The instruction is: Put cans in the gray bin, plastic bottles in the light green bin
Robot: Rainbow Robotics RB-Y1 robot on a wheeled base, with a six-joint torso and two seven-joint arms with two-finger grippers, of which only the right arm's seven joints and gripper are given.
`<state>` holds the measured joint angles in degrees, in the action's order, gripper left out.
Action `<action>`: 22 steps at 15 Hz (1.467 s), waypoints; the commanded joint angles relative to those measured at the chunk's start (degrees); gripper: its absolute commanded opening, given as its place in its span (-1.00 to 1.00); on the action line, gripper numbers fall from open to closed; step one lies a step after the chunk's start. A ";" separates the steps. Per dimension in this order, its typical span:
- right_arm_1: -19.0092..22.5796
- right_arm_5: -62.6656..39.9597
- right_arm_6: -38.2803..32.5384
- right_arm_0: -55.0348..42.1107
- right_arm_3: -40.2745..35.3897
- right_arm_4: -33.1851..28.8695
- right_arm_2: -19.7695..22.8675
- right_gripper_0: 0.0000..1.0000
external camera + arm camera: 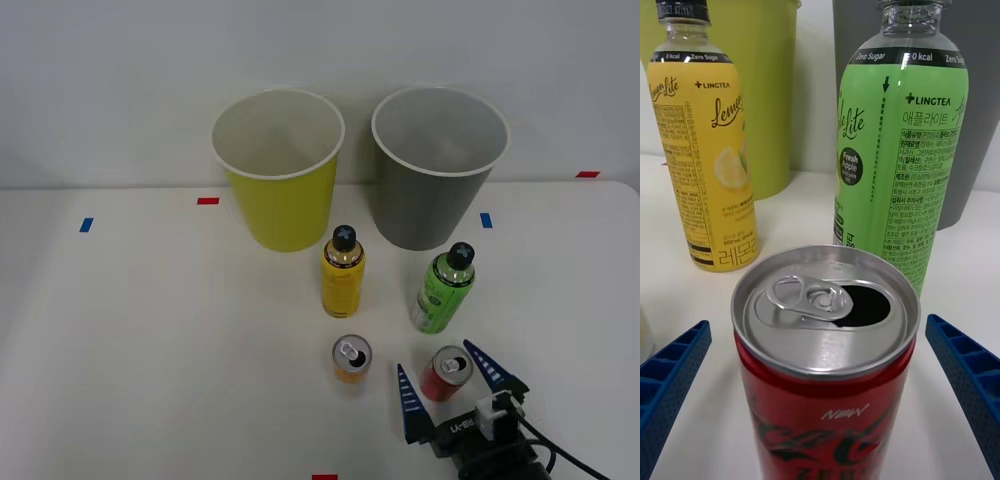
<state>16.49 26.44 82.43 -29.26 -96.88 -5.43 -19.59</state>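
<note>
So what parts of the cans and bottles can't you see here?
- Red can: its bottom is cut off by the wrist view's edge.
- Green bottle: its base is hidden behind the red can in the wrist view.
- Orange can: label too small to read in the front view.

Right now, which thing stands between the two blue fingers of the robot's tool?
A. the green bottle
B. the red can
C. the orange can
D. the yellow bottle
B: the red can stands between the open blue fingers of the tool, and the wrist view has the can right up close with a finger at each side, not touching it.
</note>
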 commanded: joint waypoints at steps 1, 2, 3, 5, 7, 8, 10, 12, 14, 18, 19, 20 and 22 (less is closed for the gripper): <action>-0.14 0.10 0.45 -0.18 -0.42 -0.02 -0.45 1.00; -0.05 0.10 0.71 -0.09 -0.42 -0.02 -0.45 0.66; 0.12 0.10 0.80 0.08 -0.42 -0.02 -0.53 0.06; 0.04 0.10 0.80 0.17 -0.50 0.15 -0.62 -0.31; 0.30 0.10 0.80 0.26 -0.50 0.68 -0.62 -0.42; 0.65 0.10 0.89 0.35 -0.50 1.39 -0.62 -0.43; 2.41 0.46 0.89 0.52 -0.77 2.79 -0.71 -0.45; 4.25 0.54 0.98 0.26 -1.47 4.73 -1.15 -0.45; 5.05 0.54 1.15 -1.15 -2.88 5.60 -1.15 -0.46; 6.01 1.33 1.42 -4.49 -5.95 6.04 -0.71 -0.48; 6.80 2.04 1.50 -5.89 -7.01 6.31 0.08 -0.49; 8.03 2.13 1.59 -7.56 -9.03 7.36 0.26 -0.49; 10.93 2.04 1.59 -10.73 -13.86 9.21 0.70 -0.51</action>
<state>25.86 28.47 84.01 -38.30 -108.39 2.73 -19.22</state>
